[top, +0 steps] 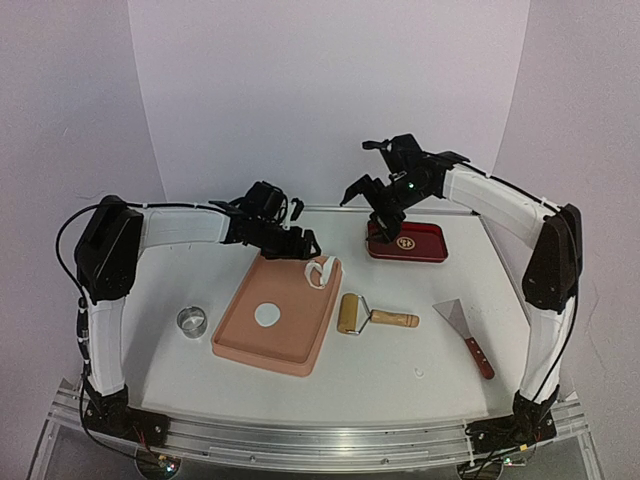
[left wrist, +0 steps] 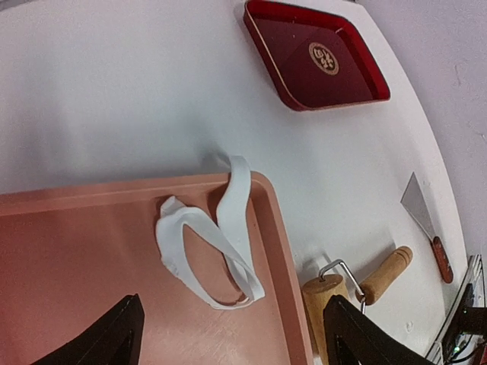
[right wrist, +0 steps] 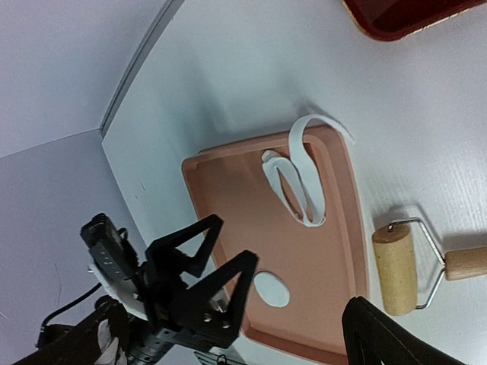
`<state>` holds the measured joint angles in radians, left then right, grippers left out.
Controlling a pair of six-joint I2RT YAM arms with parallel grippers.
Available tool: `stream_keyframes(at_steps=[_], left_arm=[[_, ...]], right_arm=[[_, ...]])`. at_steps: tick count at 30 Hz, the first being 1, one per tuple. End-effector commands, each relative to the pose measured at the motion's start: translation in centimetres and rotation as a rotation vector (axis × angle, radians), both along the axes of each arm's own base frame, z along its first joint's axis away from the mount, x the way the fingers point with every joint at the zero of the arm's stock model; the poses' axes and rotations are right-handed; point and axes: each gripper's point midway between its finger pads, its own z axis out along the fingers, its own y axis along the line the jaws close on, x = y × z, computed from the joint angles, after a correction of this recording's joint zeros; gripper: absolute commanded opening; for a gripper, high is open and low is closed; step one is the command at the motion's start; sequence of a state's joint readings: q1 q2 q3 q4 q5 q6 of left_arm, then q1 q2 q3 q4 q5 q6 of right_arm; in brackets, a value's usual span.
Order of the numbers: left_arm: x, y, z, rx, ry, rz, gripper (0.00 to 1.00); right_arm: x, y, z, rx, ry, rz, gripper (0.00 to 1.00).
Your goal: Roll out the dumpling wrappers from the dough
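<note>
The left pincer (left wrist: 234,301) is hovering over the dough (left wrist: 233,199), a ragged looped strip. The strip is lying in the pink tray (top: 245,338), at the tray corner nearest the far edge of the worktop (top: 380,372), with one loop drooping over the rim. It looks as if the strip has been left in the tray and the arm is about to back away.

To do that well, the arm should be rising clear of the doubled part inside the tray and the overhanging loop. It should be staying open, since dough this thin is likely to tear or stick. A straight lift would avoid dragging it across the tray.

The dumpling wrapper (top: 266,315), a neat round disc, is sitting mid-tray, well apart from the strip and toward the near edge, and is best left alone.

The left pincer's fingers (left wrist: 114,338) are standing wide apart and gripping nothing. The right pincer (top: 358,170) is hanging high over the red dish (top: 432,246) toward the far right corner, seemingly spread open too and carrying nothing.
</note>
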<state>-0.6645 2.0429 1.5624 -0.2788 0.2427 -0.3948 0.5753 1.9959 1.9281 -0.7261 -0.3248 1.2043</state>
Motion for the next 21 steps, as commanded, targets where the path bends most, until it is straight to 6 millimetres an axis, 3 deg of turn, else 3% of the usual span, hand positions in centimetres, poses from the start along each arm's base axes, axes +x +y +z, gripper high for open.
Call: stream_keyframes(at_steps=[1,6,12,17,21], left_arm=[[-0.1,3.5,6.0,0.056,0.011,0.089,0.85],[-2.5,7.1,5.6,0.169,0.060,0.151,0.85],[-5.6,9.7,5.7,0.219,0.154,0.201,0.89],[-6.0,12.6,7.4,0.214,0.098,0.344,0.98],[-6.3,15.0,7.9,0.205,0.095,0.433,1.00]], right_arm=[[-0.5,-3.7,3.0,-0.154,-0.188,0.088,0.98],[-3.2,-7.9,2.4,-0.415,-0.203,0.216,0.98],[-9.7,-13.1,-0.2,-0.604,-0.051,0.346,0.98],[-14.4,-19.2,-3.4,-0.782,0.025,0.287,0.98],[-16.8,-22.2,-5.7,-0.868,0.066,0.269,0.98]])
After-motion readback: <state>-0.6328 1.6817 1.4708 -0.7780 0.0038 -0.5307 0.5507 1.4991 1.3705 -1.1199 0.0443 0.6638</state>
